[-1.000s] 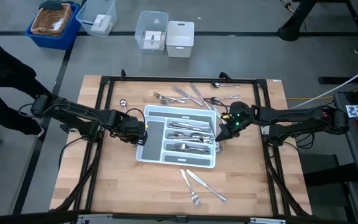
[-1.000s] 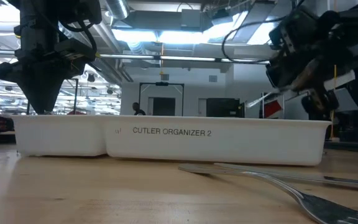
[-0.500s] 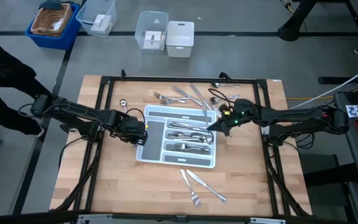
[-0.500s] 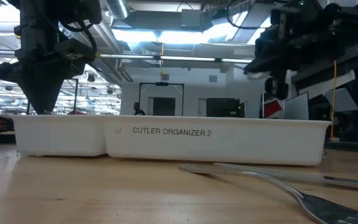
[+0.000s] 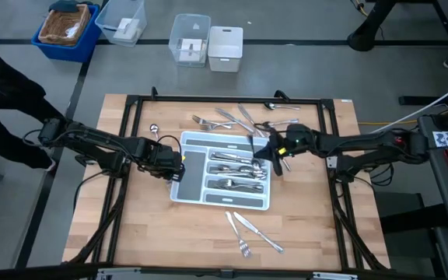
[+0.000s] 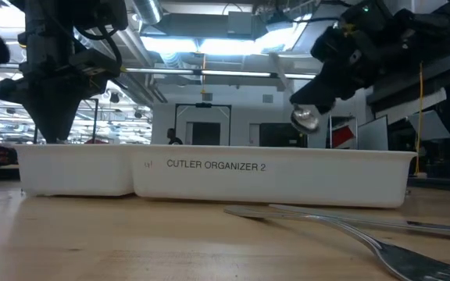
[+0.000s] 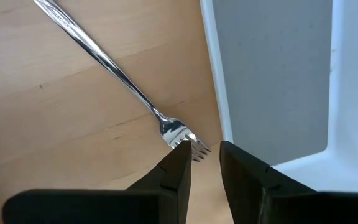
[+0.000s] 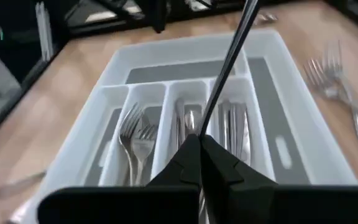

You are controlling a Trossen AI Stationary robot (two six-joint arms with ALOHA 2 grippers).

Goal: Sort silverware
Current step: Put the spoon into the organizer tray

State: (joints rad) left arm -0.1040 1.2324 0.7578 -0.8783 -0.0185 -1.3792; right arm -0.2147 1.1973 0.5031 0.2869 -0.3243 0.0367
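Your right gripper [image 5: 264,149] hangs over the white tray's [image 5: 195,138] right edge with its fingers pressed together on a spoon [image 6: 305,118], whose bowl hangs above the rim. Your left gripper [image 5: 179,165] sits at the tray's left wall, fingers [image 7: 174,174] a little apart with nothing between them, the tips just beside the tines of a fork [image 7: 114,68] lying on the wood against that wall. Forks and knives already lie in the tray's compartments [image 8: 179,121]. Loose silverware [image 5: 232,118] crowds the table behind the tray, and a few more pieces [image 5: 249,230] lie in front of it; bare wood stays open at the table's left and right.
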